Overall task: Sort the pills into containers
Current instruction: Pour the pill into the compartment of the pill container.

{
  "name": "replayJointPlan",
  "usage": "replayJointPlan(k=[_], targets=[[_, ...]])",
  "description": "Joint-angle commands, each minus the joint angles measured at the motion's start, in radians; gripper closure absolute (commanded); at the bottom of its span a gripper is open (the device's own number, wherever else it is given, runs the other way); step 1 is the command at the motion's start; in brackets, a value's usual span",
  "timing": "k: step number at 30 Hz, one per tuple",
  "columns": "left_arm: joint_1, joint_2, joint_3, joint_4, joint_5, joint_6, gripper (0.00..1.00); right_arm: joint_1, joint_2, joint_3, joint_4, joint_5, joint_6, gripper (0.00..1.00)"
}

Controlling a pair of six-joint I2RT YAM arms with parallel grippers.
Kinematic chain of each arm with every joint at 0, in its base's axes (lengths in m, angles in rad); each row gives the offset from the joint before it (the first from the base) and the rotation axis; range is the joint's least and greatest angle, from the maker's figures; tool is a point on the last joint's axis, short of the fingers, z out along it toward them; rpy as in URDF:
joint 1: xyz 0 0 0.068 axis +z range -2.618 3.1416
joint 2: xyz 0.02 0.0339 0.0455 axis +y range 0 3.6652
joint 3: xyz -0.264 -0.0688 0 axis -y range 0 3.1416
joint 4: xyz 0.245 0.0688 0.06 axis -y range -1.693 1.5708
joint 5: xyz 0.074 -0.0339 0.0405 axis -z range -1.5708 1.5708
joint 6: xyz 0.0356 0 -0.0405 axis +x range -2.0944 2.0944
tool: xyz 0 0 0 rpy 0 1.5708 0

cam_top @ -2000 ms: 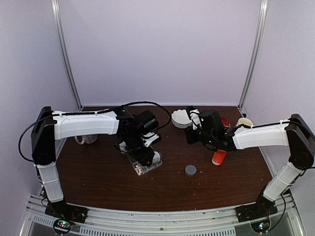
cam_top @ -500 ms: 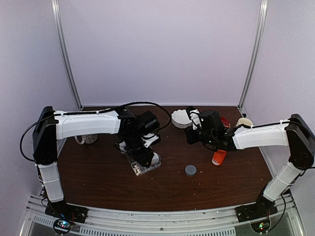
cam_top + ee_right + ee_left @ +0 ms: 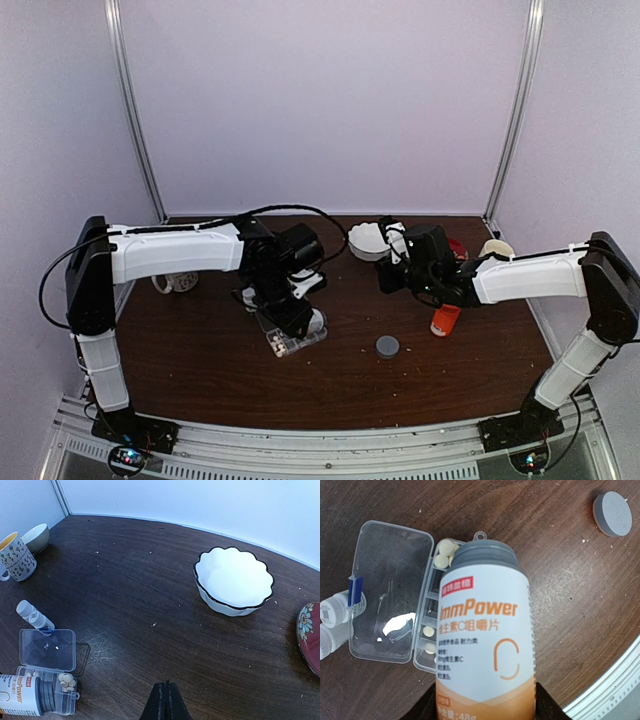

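My left gripper is shut on a white and orange ImmPower bottle. The bottle is tilted, with its open grey neck over the end compartment of the clear pill organizer box. The box's lid lies open. Pale pills lie in that end compartment, and a few more in other compartments. In the top view the left gripper hovers over the box. My right gripper is shut and empty, low over bare table. The box and the pills are to its left.
A grey cap lies right of the box. An orange bottle stands near the right arm. A white scalloped bowl, a red plate, a patterned mug, a small bowl and small white bottles are around.
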State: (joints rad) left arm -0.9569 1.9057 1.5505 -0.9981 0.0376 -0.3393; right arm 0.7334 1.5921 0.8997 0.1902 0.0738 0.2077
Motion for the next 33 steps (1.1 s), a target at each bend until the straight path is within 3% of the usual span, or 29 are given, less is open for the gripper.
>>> replayJointPlan(k=[1,12,33], targets=[[-0.005,-0.033,0.032,-0.027,0.015,-0.006,1.00,0.005,0.009,0.030,-0.002,-0.004,-0.011,1.00],[0.003,-0.033,-0.016,0.045,0.032,-0.013,1.00,0.004,0.008,0.029,-0.003,-0.005,-0.010,1.00],[-0.008,-0.029,0.011,-0.001,-0.007,-0.015,1.00,0.005,0.012,0.031,-0.001,-0.011,-0.010,1.00]])
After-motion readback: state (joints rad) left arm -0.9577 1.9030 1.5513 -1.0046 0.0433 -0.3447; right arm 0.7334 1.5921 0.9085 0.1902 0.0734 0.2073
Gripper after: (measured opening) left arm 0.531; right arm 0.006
